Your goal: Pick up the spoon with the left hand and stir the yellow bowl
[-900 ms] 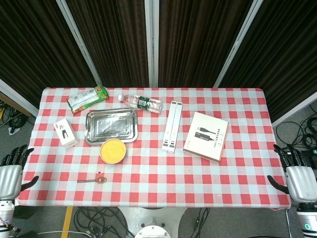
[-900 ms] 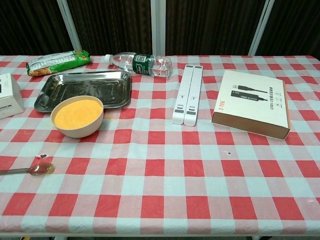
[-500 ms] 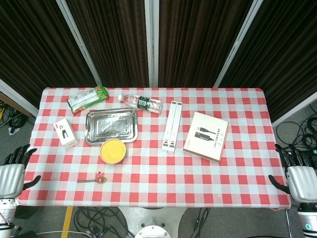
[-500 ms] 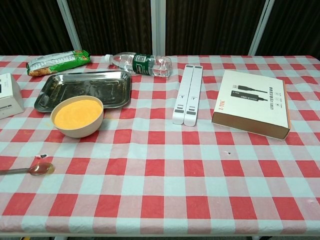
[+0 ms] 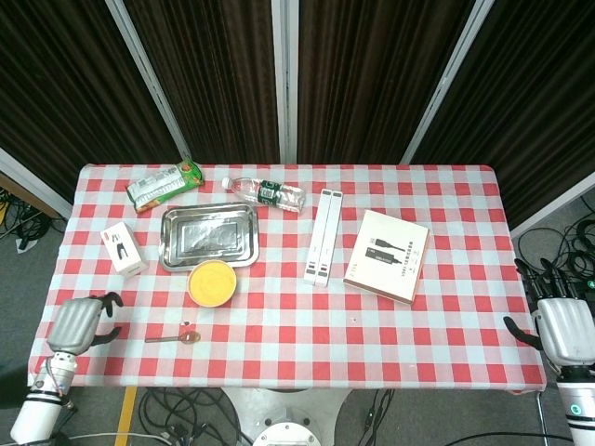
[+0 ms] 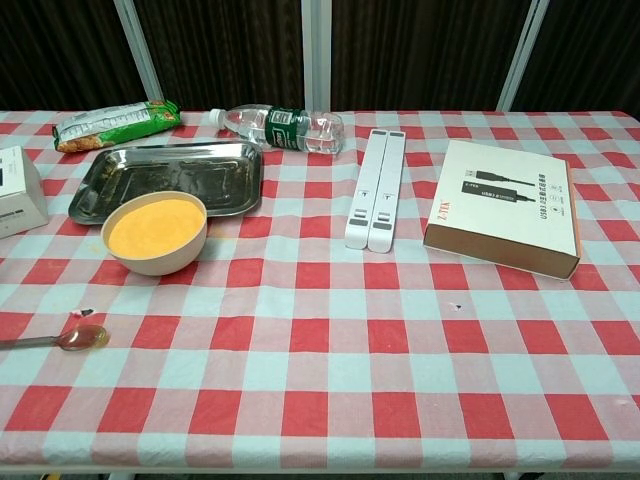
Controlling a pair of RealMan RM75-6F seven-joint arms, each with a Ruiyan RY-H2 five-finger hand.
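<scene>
A small metal spoon (image 5: 177, 337) lies on the checked cloth near the table's front left, its bowl end pointing right; the chest view has the spoon (image 6: 60, 339) at its left edge. The yellow bowl (image 5: 212, 282) (image 6: 156, 232) stands just behind it, in front of the steel tray. My left hand (image 5: 82, 325) hovers over the table's front left corner, left of the spoon and apart from it, fingers bent and spread, holding nothing. My right hand (image 5: 562, 330) hangs off the table's right edge, fingers apart and empty. Neither hand shows in the chest view.
Behind the bowl sits an empty steel tray (image 5: 209, 235). A small white box (image 5: 123, 249) stands left of it, with a snack bag (image 5: 164, 185) and a water bottle (image 5: 268, 192) further back. Two white bars (image 5: 323, 236) and a flat carton (image 5: 387, 255) lie centre-right.
My left hand has swung in from beside the table's left edge to above its front left corner, nearer the spoon. The right hand has barely shifted. Nothing on the table moved.
</scene>
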